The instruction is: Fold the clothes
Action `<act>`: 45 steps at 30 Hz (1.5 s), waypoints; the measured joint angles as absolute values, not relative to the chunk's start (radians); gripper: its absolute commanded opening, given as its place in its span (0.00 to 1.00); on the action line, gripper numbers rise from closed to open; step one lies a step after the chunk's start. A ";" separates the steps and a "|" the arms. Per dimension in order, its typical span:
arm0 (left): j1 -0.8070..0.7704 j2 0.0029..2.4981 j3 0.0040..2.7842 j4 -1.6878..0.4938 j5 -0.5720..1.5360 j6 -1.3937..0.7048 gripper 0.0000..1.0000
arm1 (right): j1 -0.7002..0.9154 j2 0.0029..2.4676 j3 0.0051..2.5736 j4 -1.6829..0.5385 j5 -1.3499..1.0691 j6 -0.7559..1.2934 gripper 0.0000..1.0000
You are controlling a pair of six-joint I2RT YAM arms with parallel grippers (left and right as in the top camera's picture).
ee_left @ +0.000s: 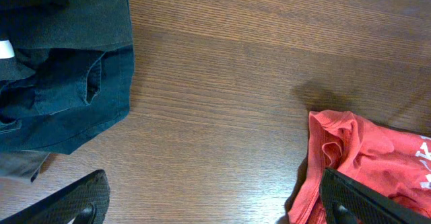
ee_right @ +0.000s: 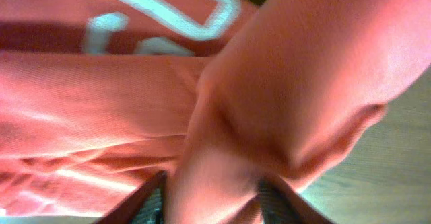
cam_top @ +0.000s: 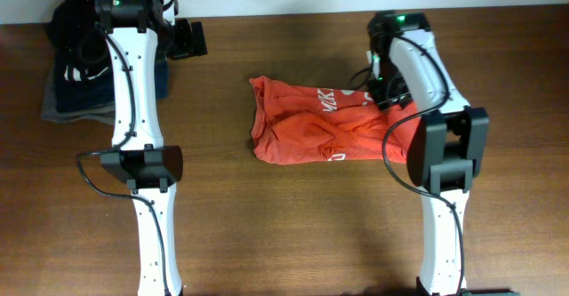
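Note:
The clothes are one orange-red T-shirt with white print, lying crumpled and partly folded on the wooden table at centre. My right gripper is down at the shirt's right end. In the right wrist view its jaws stand apart, with a thick fold of the shirt bulging between the fingers. My left gripper hovers wide open over bare wood at the back left. In the left wrist view its gripper spans bare table, and the shirt's left edge lies by the right finger.
A stack of folded dark garments lies at the back left on a grey one, partly under the left arm. Their navy edge shows in the left wrist view. Both arm bases stand at the front edge.

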State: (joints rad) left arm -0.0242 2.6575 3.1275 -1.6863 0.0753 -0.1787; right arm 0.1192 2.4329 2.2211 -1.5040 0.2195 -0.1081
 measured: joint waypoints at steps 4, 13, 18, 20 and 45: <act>-0.024 2.658 3.128 -1.686 0.075 -0.179 0.99 | 0.156 2.433 2.207 -1.505 0.187 -0.108 0.49; -0.024 2.658 3.128 -1.686 0.075 -0.179 0.99 | 0.182 2.434 2.222 -1.520 0.148 -0.052 0.43; -0.024 2.658 3.128 -1.686 0.075 -0.179 0.99 | 0.143 2.433 2.317 -1.534 0.140 0.001 0.38; -0.024 2.658 3.128 -1.687 0.075 -0.179 0.99 | 0.110 2.430 2.346 -1.549 0.126 0.011 0.37; -0.024 2.658 3.128 -1.686 0.076 -0.179 0.99 | -0.064 2.414 1.914 -1.386 -0.421 -0.194 0.04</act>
